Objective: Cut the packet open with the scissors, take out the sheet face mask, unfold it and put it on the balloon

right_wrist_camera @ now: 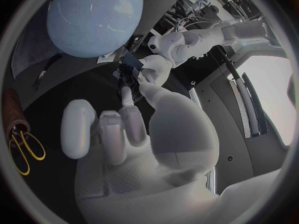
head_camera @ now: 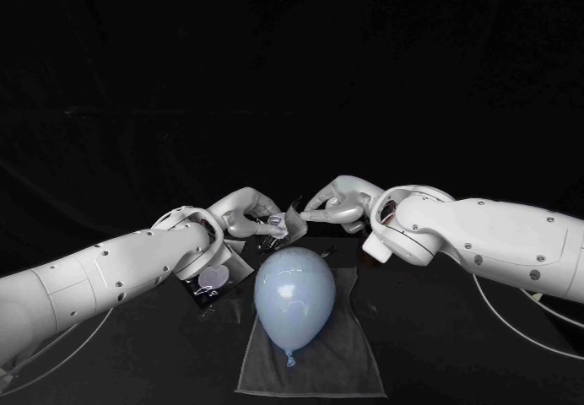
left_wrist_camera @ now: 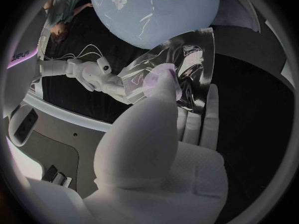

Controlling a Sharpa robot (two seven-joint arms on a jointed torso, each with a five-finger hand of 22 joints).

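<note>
A pale blue balloon (head_camera: 294, 295) lies on a grey cloth (head_camera: 262, 363) in the middle of the table. Just behind its far end both hands meet. My left hand (head_camera: 250, 215) and my right hand (head_camera: 331, 201) each pinch an edge of a glossy, translucent plastic packet, held in the air between them. In the left wrist view the packet (left_wrist_camera: 184, 64) hangs crumpled under the thumb of my left hand (left_wrist_camera: 162, 149), close to the balloon (left_wrist_camera: 156, 10). The right hand (left_wrist_camera: 99, 77) grips its other edge.
A dark packet (head_camera: 209, 285) with a pale print lies on the table under my left forearm, beside the balloon. Yellow-handled scissors (right_wrist_camera: 25, 149) stand in a brown cylinder (right_wrist_camera: 12, 112), on the right arm's side.
</note>
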